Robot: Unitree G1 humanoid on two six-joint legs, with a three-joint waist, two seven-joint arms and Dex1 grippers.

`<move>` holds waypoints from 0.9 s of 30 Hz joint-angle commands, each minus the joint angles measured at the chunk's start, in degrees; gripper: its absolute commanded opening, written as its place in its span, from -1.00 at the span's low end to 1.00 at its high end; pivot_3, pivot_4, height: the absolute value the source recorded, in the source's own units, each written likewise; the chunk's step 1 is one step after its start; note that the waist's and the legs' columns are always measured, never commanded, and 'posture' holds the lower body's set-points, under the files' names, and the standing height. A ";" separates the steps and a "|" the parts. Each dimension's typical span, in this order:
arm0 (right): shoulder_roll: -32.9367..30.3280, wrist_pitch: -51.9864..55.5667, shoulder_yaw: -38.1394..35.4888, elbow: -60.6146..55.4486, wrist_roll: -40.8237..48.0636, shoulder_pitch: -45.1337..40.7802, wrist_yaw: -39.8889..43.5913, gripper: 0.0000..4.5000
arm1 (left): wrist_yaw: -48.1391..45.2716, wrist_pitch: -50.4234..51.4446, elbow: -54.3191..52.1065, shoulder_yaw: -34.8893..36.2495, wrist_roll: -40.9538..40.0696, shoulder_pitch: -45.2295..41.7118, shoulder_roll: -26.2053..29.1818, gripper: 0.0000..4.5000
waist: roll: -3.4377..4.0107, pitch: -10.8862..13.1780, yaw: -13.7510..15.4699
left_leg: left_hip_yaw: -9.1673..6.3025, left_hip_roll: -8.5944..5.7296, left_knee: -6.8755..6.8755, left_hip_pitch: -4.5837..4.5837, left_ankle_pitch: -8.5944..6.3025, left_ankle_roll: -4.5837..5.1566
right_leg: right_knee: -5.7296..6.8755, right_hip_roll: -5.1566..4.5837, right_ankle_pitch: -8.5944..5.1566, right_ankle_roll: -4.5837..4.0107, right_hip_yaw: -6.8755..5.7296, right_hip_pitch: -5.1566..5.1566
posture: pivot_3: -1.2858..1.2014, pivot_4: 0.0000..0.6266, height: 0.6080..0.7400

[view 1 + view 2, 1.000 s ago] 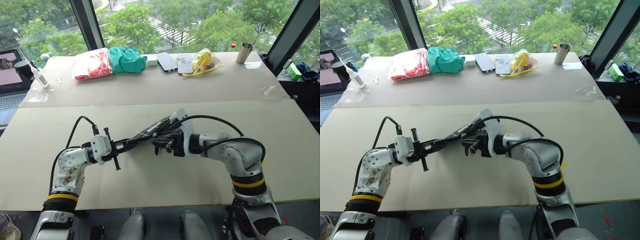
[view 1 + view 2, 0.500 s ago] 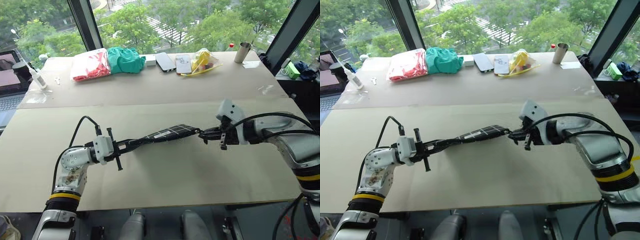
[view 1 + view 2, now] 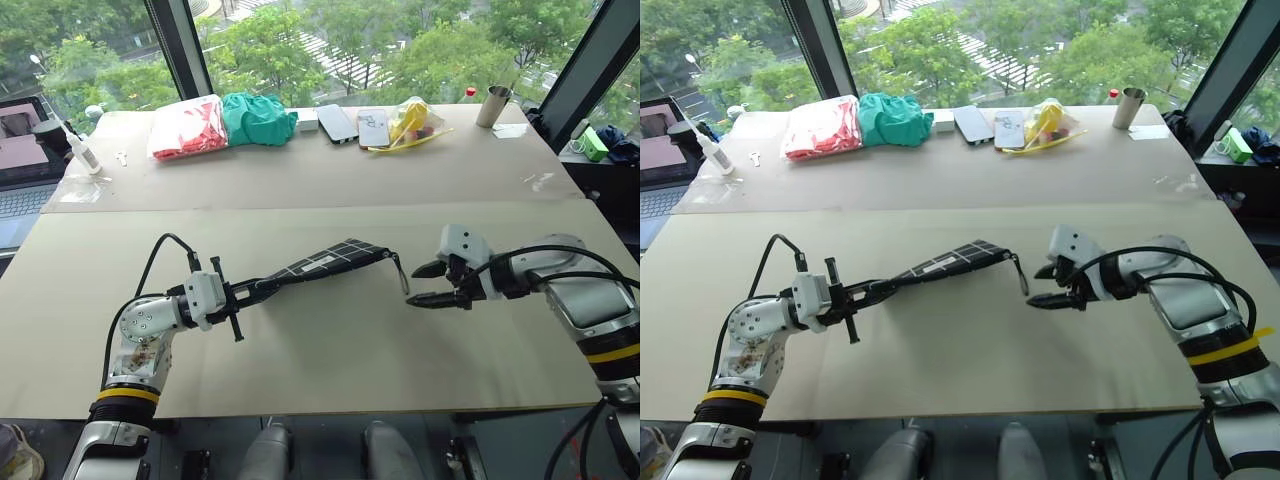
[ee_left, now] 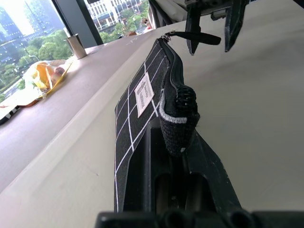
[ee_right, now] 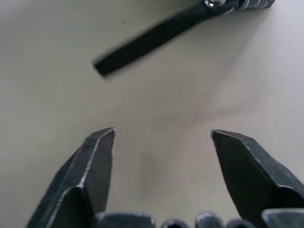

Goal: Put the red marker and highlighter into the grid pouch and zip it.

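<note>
Apparently at the end of the zipping step: grid pouch hangs in the air above the table, pinched at one end by the left gripper, clamped shut on the fabric corner. Right gripper sits just beside the far end of the pouch, jaws spread wide and empty.

Seen from the left wrist, zipper line looks closed along the top edge right up to the slider, with the pull tab sticking out past the end, just in front of the other gripper's two fingers but not touched by them. Cannot confirm from these views whether marker and highlighter are inside; judged likely, since neither lies on the near table.

To finish well: check the slider is fully home, keep the right jaws clear of the tab, lower the pouch flat to the table before letting go with the left, avoid dropping it from height.

Long axis runs from the left gripper out toward the right gripper, rising slightly. Zipper edge faces up, white label on the side face, tab end pointing at the right gripper.
</note>
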 commanded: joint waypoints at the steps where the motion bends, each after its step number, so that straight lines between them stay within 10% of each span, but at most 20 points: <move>1: -3.02 -0.26 -5.54 2.64 0.43 -0.73 0.62 0.63 | -1.40 -1.68 -0.94 0.40 -0.31 -0.83 0.95 -1.00 | 0.00 0.00 0.06 | -0.01 0.00 0.00 0.01 0.00 0.00 | 0.00 0.00 0.00 0.00 -0.01 0.01 | 0.03 -0.52 1.00; 12: -5.71 -3.89 -11.93 7.46 -1.51 3.76 -1.59 0.63 | -23.15 -19.48 20.61 -3.48 -0.82 -12.00 3.93 -1.00 | 0.00 0.00 -0.33 | 0.08 0.02 -0.02 0.03 0.00 0.00 | 0.02 0.02 0.00 0.00 -0.02 0.01 | 0.03 -0.52 1.00; 27: -4.95 2.20 -16.86 -4.48 1.59 14.03 -5.87 0.63 | -23.90 -37.21 31.14 -26.33 -15.21 -26.17 5.62 -1.00 | -0.01 0.01 -0.13 | -0.03 -0.01 0.25 -0.18 -0.01 0.02 | 0.03 0.02 0.01 0.02 -0.06 -0.01 | 0.03 -0.52 1.00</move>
